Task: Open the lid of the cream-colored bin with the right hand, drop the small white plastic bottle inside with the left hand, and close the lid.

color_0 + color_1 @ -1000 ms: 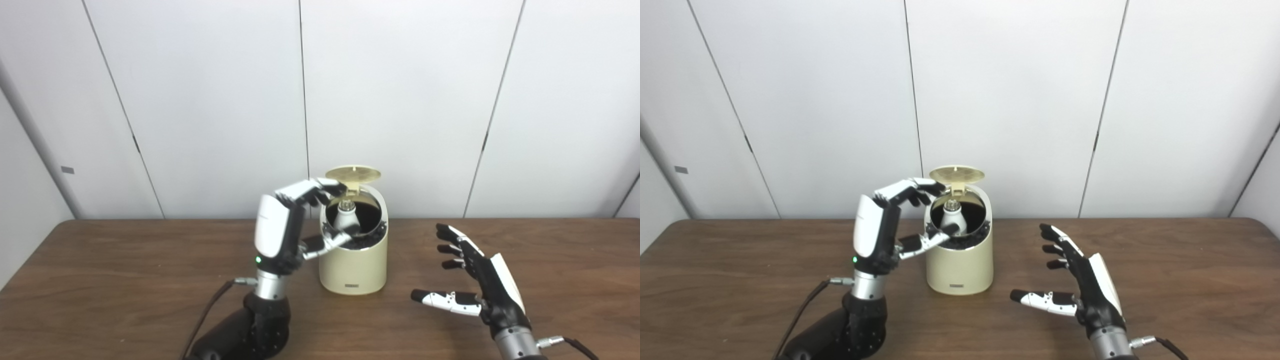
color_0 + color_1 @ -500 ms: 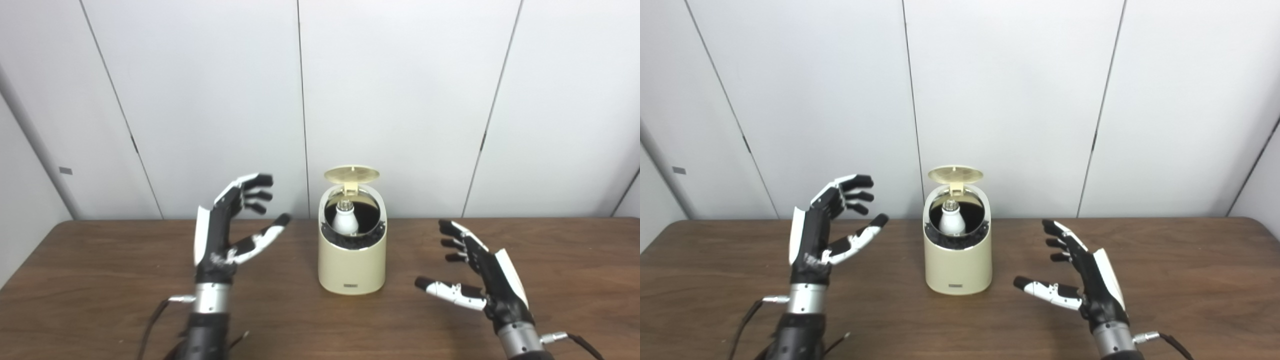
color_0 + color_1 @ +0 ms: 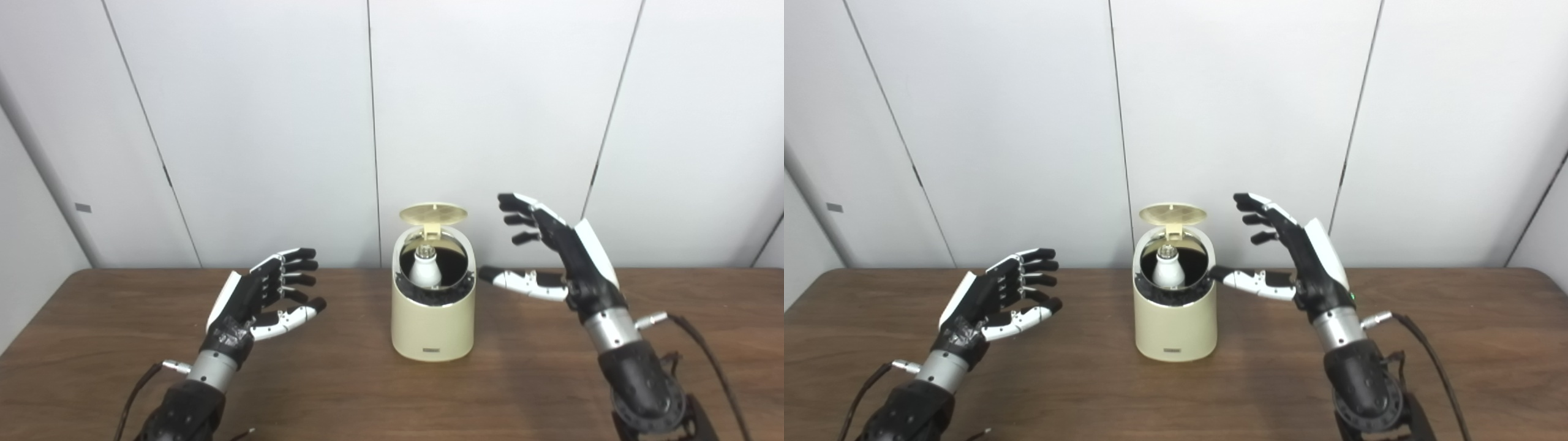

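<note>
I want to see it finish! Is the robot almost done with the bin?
Nearly. The white bottle already stands inside the cream bin. The left hand is open and empty. The right hand, fingers spread, hovers beside the raised lid, which it must close.

The cream-colored bin (image 3: 433,324) stands mid-table, lid (image 3: 433,213) raised, the small white plastic bottle (image 3: 423,272) upright inside.

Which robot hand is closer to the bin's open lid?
The right hand. It is raised beside the lid, fingers near lid height, just to its right. The left hand sits lower, well off to the left of the bin.
</note>
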Controlling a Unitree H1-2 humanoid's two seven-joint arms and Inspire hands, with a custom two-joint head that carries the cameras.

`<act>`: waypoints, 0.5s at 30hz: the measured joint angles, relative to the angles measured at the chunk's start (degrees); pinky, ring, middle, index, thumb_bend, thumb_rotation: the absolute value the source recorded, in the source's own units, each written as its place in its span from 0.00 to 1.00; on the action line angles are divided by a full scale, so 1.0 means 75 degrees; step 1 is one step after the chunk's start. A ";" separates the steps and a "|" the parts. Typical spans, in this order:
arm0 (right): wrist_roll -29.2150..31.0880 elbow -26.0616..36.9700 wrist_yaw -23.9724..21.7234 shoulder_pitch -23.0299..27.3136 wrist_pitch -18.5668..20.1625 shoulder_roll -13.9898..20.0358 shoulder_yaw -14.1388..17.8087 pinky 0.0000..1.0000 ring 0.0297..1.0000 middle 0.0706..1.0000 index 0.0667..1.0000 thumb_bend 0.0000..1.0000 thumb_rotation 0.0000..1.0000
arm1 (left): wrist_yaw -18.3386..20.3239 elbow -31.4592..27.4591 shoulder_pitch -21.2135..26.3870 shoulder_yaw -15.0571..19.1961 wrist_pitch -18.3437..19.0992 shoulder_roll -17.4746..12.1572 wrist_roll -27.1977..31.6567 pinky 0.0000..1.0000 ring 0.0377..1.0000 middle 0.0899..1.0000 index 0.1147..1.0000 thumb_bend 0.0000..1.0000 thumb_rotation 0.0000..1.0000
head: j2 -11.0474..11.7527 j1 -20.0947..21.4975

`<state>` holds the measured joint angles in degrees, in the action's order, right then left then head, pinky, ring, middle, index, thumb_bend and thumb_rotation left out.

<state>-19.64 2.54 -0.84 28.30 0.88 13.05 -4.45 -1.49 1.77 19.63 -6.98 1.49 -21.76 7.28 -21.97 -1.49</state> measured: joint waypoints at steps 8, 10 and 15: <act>-0.0329 -0.0133 -0.0782 0.0940 0.0195 0.0328 -0.0507 0.74 0.83 0.86 0.83 0.58 0.60 | 0.0283 0.0270 -0.0185 0.0322 0.0176 0.0400 -0.0559 0.61 0.68 0.72 0.75 0.58 0.00 | 0.0094 0.0012; -0.0459 -0.0150 -0.0983 0.1119 0.0201 0.0401 -0.0636 0.78 0.85 0.87 0.85 0.59 0.67 | 0.0343 0.0456 -0.0226 0.0361 0.0023 0.0505 -0.0649 0.61 0.68 0.72 0.75 0.59 0.00 | 0.0105 0.0000; -0.0716 -0.0149 -0.1459 0.1335 0.0462 0.0579 -0.0823 0.82 0.89 0.88 0.85 0.61 0.81 | 0.0491 0.0592 -0.0295 0.0489 -0.0084 0.0683 -0.0827 0.61 0.70 0.74 0.75 0.59 0.00 | 0.0094 0.0000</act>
<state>-25.01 1.42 -11.78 38.32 4.34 17.40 -10.63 2.19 6.21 17.42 -3.31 0.85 -16.63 1.07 -21.27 -1.49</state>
